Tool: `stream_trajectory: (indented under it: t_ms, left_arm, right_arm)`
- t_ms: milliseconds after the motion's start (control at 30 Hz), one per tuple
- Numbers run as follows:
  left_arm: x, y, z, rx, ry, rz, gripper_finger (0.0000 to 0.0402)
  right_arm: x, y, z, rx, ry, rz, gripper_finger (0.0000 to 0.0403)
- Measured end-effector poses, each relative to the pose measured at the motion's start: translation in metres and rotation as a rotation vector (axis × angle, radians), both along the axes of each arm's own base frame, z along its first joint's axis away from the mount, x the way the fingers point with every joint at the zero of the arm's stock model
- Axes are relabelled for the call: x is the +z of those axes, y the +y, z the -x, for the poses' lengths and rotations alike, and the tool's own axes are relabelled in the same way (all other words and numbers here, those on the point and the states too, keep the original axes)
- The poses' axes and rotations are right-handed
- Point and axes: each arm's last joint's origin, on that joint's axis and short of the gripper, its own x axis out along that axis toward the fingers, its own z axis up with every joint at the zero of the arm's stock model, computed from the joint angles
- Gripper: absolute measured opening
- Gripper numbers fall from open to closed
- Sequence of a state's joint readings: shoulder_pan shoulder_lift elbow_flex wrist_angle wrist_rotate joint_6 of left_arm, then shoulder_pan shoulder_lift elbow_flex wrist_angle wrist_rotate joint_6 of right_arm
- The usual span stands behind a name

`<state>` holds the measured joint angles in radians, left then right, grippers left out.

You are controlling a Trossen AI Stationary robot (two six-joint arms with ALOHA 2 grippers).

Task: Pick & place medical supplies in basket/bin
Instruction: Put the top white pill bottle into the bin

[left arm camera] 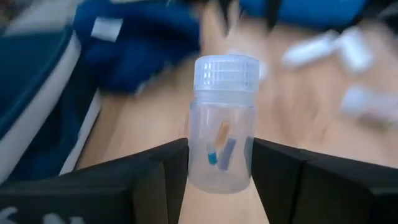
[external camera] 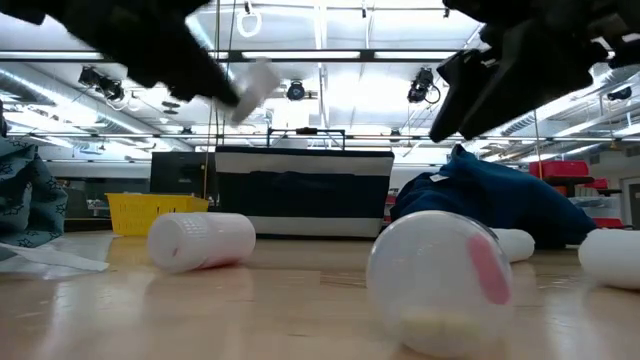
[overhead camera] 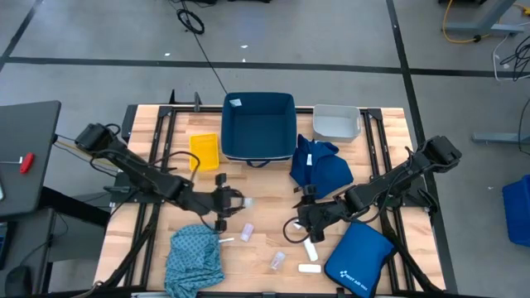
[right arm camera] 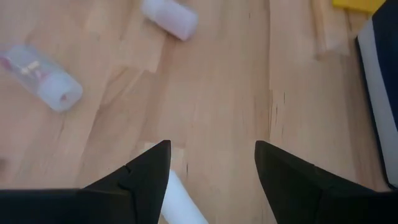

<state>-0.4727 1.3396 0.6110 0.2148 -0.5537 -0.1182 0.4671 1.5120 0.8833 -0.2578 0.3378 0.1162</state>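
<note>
Vial (left arm camera: pixel 221 121) clamped in left gripper (left arm camera: pixel 219 163) fingers

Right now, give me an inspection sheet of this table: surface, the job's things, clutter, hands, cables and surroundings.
Surface: wooden table, dark frame beneath.
Job's things: navy tub, yellow tub and grey tub along the far edge; dark blue cloth beside the navy tub; teal cloth at the near edge; loose vials and white packets between the arms.
Clutter: blue pouch near the right arm.
Hands: left hand shut on a capped vial above the table; right hand open, over a packet.
Cables: black loops by each arm; one crossing the floor.
Surroundings: concrete floor, ceiling lights; no people seen.
</note>
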Motion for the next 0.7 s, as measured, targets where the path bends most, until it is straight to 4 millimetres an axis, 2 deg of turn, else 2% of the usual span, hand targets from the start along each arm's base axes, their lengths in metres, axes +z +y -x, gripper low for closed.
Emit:
stream_trajectory:
  t_ms: [133, 267, 400, 533, 700]
  left_arm:
    - [-0.004, 0.004, 0.007, -0.147, -0.226, 0.034, 0.0152]
    - [-0.015, 0.019, 0.022, -0.209, -0.379, 0.050, 0.0152]
    - [-0.028, 0.037, 0.033, -0.179, -0.420, 0.059, 0.0151]
    - [-0.033, 0.045, 0.036, -0.187, -0.420, 0.070, 0.0151]
    - [-0.033, 0.048, 0.035, -0.201, -0.420, 0.067, 0.0150]
  right_arm:
    - [0.006, 0.003, -0.006, 0.002, -0.079, -0.037, 0.0243]
    - [0.016, 0.007, -0.014, 0.033, -0.213, -0.067, 0.0243]
    - [0.031, 0.012, -0.022, 0.096, -0.381, -0.087, 0.0243]
    - [0.044, 0.013, -0.028, 0.174, -0.516, -0.090, 0.0243]
    - [0.056, -0.002, -0.030, 0.205, -0.577, -0.084, 0.0243]
